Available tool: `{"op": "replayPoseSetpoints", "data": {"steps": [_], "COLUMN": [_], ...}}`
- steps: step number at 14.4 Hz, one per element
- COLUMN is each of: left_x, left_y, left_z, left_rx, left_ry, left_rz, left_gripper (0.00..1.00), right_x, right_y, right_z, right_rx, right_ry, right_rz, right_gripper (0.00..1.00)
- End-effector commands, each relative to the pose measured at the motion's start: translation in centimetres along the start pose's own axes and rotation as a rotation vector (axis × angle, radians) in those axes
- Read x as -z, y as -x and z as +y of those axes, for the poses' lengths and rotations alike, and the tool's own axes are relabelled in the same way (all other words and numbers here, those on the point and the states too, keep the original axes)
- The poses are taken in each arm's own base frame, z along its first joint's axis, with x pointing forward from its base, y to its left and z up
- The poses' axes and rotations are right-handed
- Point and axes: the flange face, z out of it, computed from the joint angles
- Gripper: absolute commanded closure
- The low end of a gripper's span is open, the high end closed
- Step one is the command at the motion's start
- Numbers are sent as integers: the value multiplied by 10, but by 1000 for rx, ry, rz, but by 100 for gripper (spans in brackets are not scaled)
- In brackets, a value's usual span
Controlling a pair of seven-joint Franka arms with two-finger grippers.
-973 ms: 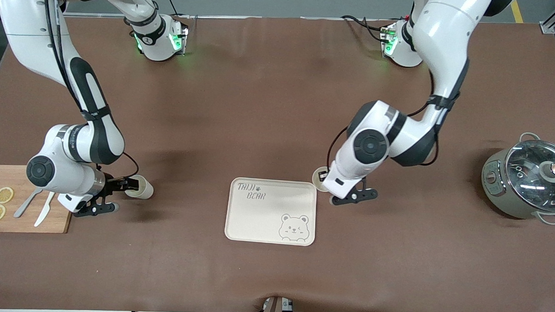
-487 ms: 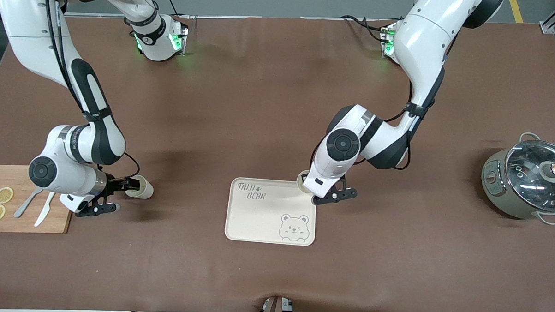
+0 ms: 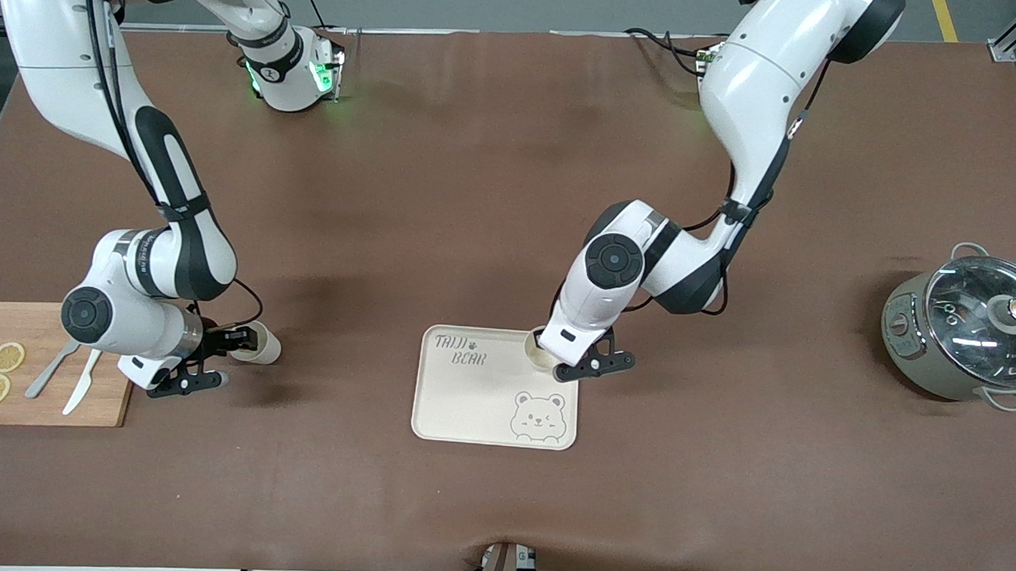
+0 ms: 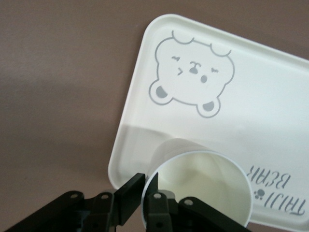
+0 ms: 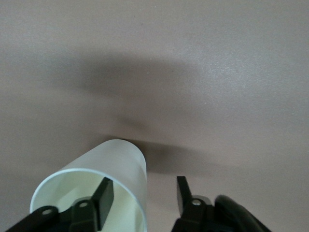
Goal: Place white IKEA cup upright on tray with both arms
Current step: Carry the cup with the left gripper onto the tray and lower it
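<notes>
My left gripper [image 3: 548, 352] hangs over the corner of the cream bear tray [image 3: 470, 402] nearest the left arm's base, its fingers [image 4: 129, 197] pinched on the rim of a white cup [image 4: 200, 186], one finger inside and one outside, mouth upward. My right gripper [image 3: 240, 339] sits low over the brown table [image 3: 477, 191], just beside the wooden cutting board [image 3: 89, 410] with its lemon slices [image 3: 0, 372] and cutlery [image 3: 65, 376]. One finger is inside a second white cup [image 5: 99, 186], standing upright; the other stands clear, a gap showing. A lidded pot [image 3: 967, 335] stands at the left arm's end.
</notes>
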Motion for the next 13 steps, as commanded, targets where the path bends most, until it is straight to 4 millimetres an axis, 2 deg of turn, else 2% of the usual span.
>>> {"op": "replayPoseSetpoints", "data": {"steps": [1,3,4,8,13], "left_x": [-11,-15,-14,-20,-30], "left_y": [-4,-2,-3,3,11], "left_z": [9,10,10,14,15], "left_rx": [11,4,4,-7,-35], "left_ry": [20,19,22,20,0], "left_rz": [71,75,83,81,82], "left_gripper": [100,100,100,100,100], "right_x": [0,0,0,6,27], "right_y": [-1,-1,-1,-2,-10], "right_z": [-3,-4,-5,-10,-35], "right_rx": [8,10,11,14,-30], "right_ry": [-11,-12,-12,-14,-124], "right_rz": [5,4,2,5,-17], "right_gripper": [79,97,100,100,100]}}
